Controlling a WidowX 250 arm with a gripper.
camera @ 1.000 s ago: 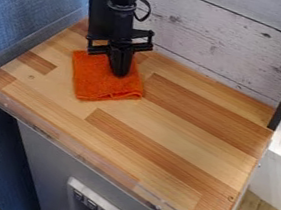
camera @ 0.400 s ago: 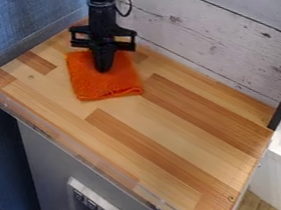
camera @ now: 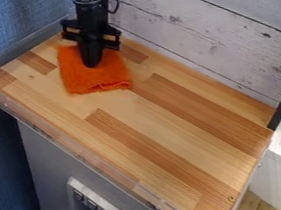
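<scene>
Hand [camera: 90,64] down at the orange cloth [camera: 105,77], contact seems made, though whether it is released or grasping the fabric I cannot tell, and the cloth lies on the far left part of the wooden surface [camera: 172,132], unlifted, with how much is left hard to judge.

One camera view: set above and before the counter [camera: 168,119], looking down at a slant; faces across it toward the whitewashed plank wall [camera: 202,34]; range moderate, nearly the whole counter in frame, its near edge running obliquely, blue wall [camera: 25,22] at left.
</scene>
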